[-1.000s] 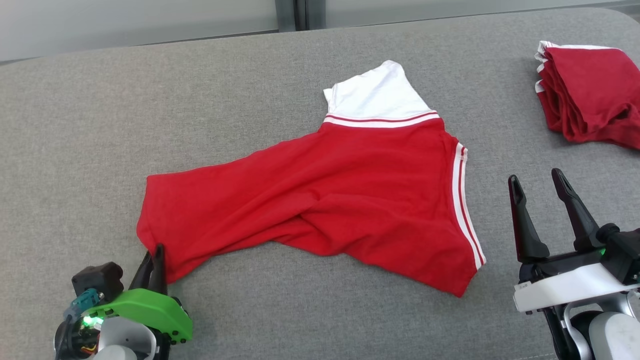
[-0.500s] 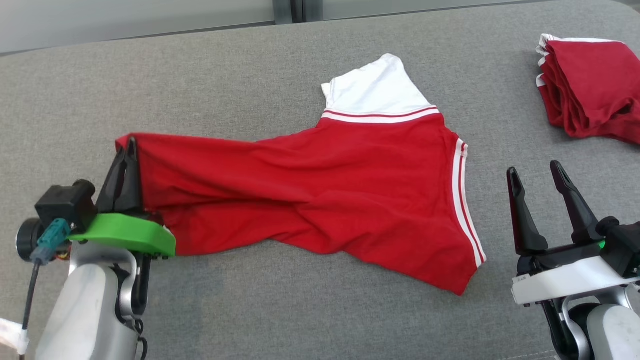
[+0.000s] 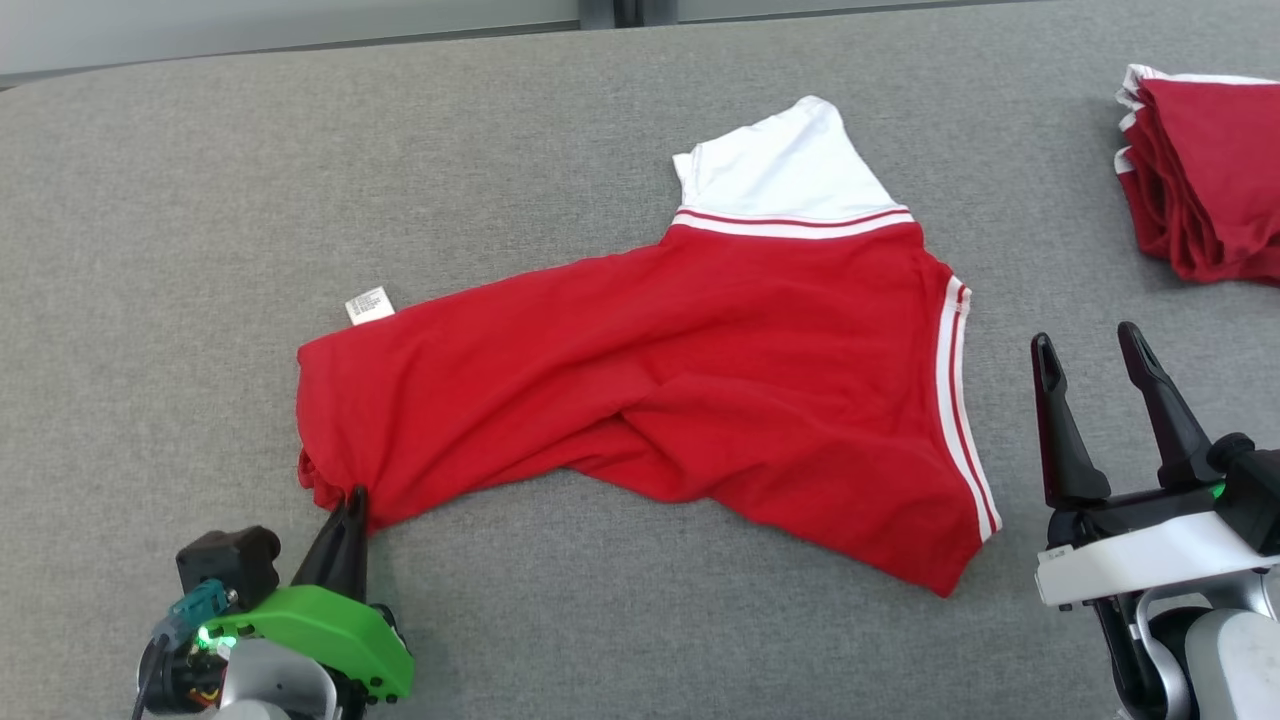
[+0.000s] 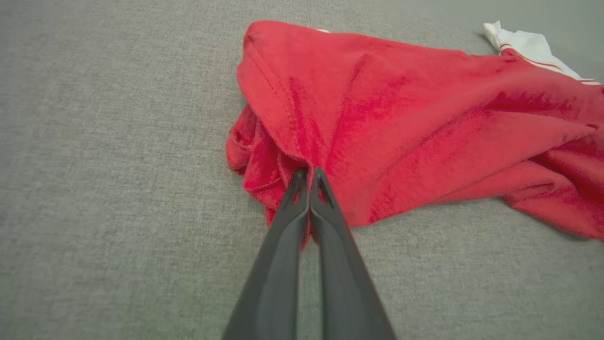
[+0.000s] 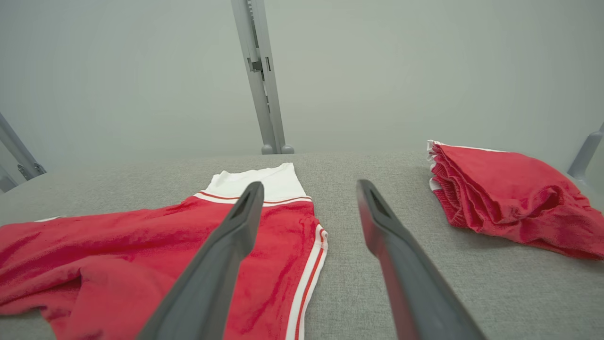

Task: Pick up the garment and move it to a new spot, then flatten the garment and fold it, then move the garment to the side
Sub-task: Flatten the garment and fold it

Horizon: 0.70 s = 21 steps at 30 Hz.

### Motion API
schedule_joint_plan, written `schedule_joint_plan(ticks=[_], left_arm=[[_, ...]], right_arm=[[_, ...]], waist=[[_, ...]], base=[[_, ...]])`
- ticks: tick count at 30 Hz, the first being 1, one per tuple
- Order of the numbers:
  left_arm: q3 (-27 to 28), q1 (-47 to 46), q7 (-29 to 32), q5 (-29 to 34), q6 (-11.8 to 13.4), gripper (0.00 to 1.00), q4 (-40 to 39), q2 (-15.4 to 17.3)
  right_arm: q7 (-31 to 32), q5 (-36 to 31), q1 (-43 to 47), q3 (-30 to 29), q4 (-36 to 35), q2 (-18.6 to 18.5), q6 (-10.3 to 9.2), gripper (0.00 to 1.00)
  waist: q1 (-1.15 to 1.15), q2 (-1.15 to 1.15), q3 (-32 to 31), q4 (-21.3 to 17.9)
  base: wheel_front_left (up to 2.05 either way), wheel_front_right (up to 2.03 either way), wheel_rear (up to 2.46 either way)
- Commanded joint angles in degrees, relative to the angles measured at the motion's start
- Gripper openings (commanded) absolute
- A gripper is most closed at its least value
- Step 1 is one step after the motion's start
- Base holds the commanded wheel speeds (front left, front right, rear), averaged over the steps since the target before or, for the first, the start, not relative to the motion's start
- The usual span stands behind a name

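The corner of the garment (image 3: 700, 380) has been brought back down toward the robot by the left gripper (image 3: 350, 497), which is clamped shut on bunched red cloth at its tips (a white label (image 3: 368, 305) is now exposed beyond them). The right gripper (image 3: 1086, 338) is held spread and empty, the garment's striped edge lying to its left. Flattening is judged under way; folding and moving aside are left.

The garment (image 3: 700, 380) lies on the table (image 3: 180, 200) before me. My left gripper (image 3: 355, 492) touches its near left corner; my right gripper (image 3: 1085, 335) stands near its right edge. A folded pile (image 3: 1210, 170) lies far right.
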Motion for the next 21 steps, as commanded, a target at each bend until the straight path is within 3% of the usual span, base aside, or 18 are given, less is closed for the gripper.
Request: schedule_joint_plan(ticks=[1, 8, 12, 13, 14, 18, 21], left_arm=[[-0.11, 1.65, 0.81, -0.27, 0.67, 0.0, -1.24, 0.25], [0.14, 6.64, 3.0, -1.85, 1.77, 0.0, -4.63, 0.63], [-0.43, 7.42, 1.98, -2.56, 0.83, 0.0, -2.53, -0.42], [-0.25, 7.2, 0.5, -2.41, 0.72, 0.82, -1.8, -0.78], [0.16, 6.63, -1.69, -2.01, 0.73, 1.0, -1.21, -1.06], [1.83, 4.53, -11.14, -0.07, 1.21, 1.0, -0.75, -2.17], [3.29, 3.69, -13.68, 2.47, 2.17, 1.0, -2.18, -2.21]], right_arm=[[0.14, -0.26, 0.3, -0.2, -0.34, -0.2, -0.07, 1.0], [0.73, -0.63, -0.13, -0.17, -1.16, -0.32, -0.07, 1.0], [0.9, -0.79, -0.06, -0.04, -1.48, -0.25, -0.08, 1.0], [0.96, -0.87, 0.15, -0.13, -1.6, -0.21, -0.07, 1.0], [0.96, -0.93, 0.35, -0.21, -1.7, -0.19, -0.08, 1.0], [1.08, -1.34, 1.11, -0.77, -2.18, -0.21, -0.07, 1.0], [1.51, -1.69, 1.45, -1.02, -2.73, -0.26, -0.07, 1.0]], waist=[[0.0, 0.0, 0.22, 1.06], [0.0, 0.0, 0.55, 2.4], [0.0, 0.0, 0.05, 2.25], [0.0, 0.0, -0.11, 2.21], [0.0, 0.0, -0.27, 2.16], [0.0, 0.0, -1.27, 2.04], [0.0, 0.0, -2.19, 1.9]], base=[[0.0, 0.0, 0.0], [0.0, 0.0, 0.0], [0.0, 0.0, 0.0], [0.0, 0.0, 0.0], [0.0, 0.0, 0.0], [0.0, 0.0, 0.0], [0.0, 0.0, 0.0]])
